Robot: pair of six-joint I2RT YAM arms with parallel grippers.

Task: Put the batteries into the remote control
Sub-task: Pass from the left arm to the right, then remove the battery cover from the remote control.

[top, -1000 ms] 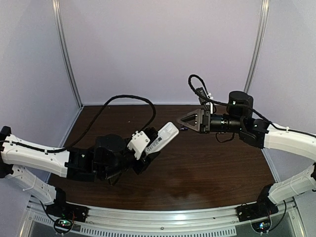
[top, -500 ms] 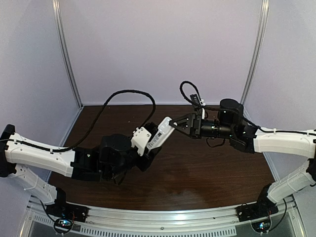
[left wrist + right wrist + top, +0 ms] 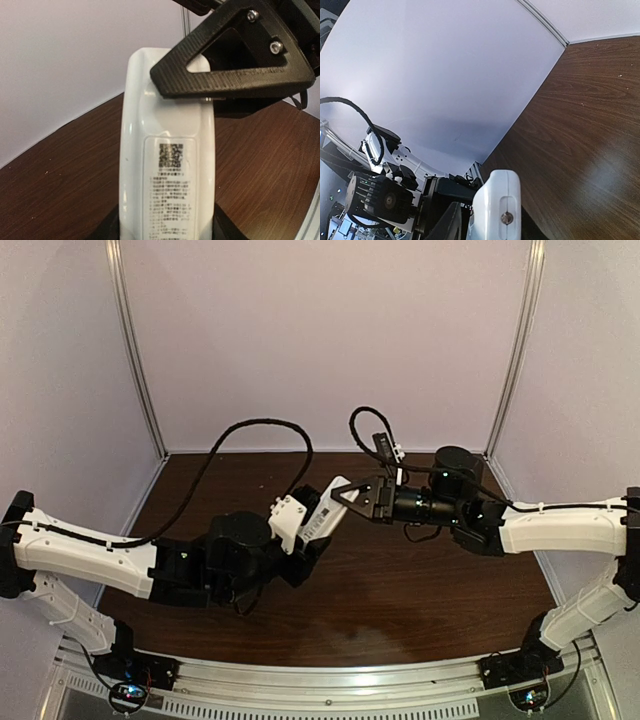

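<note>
The white remote control [image 3: 325, 512] is held up above the table, tilted, its labelled back [image 3: 170, 170] towards the left wrist camera. My left gripper [image 3: 300, 540] is shut on its lower part, with dark fingers [image 3: 226, 229] at both long sides. My right gripper [image 3: 347, 496] is closing on the remote's far end. One black triangular finger [image 3: 235, 60] lies across the back face. In the right wrist view the end face [image 3: 500, 202] sits between a dark finger [image 3: 446, 224] and the other side. No batteries show in any view.
The dark wooden table [image 3: 430, 580] lies below both arms. Pale walls with metal corner posts [image 3: 135, 350] close in the back and sides. A black cable [image 3: 255, 430] loops over the left arm, and a metal rail [image 3: 330, 685] runs along the near edge.
My right arm has moved left to the remote and its jaws have narrowed onto the far end. The left arm has tilted the remote up slightly. A small purple thing by the right gripper no longer shows.
</note>
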